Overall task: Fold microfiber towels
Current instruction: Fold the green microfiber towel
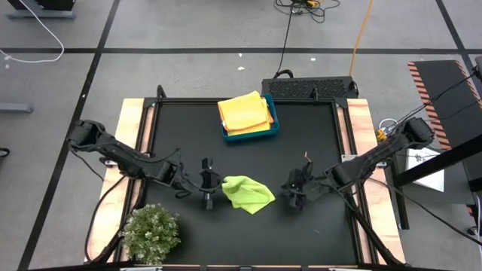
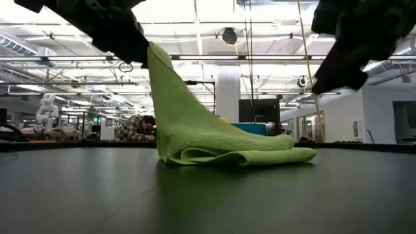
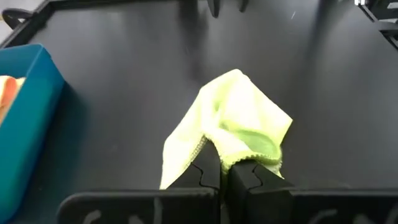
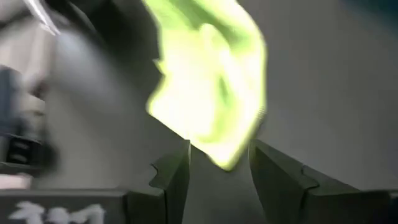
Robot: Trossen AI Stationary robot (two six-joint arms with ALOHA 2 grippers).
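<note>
A lime green microfiber towel (image 1: 247, 193) is seen near the middle of the black desk (image 1: 316, 135), partly folded over itself, between the two arms. The left gripper (image 3: 224, 169) is clamped together on one corner of it, and that corner is held lifted, so the cloth is drawn up into a slanting peak (image 2: 170, 97) while the rest lies in loose layers on the desk. The right gripper (image 4: 219, 163) is held just beside the towel's far side with its fingers apart and nothing between them; in the blurred right wrist view the cloth appears to lie just ahead of the fingers, though contact cannot be made out.

Behind, further towels, yellow with an orange edge showing (image 1: 245, 111), are stacked in the blue bin (image 1: 273, 124). A small bushy plant (image 1: 151, 232) stands at the desk's near left corner.

The cloth is judged light, thin and entirely limp: it drapes from whatever point is pinched and keeps no shape of its own. It is best taken at a corner or along the hemmed edge, where a single layer can be nipped. A grip in the middle would likely gather several layers and spoil the fold, and the fabric may drag on the desk rather than slide.
</note>
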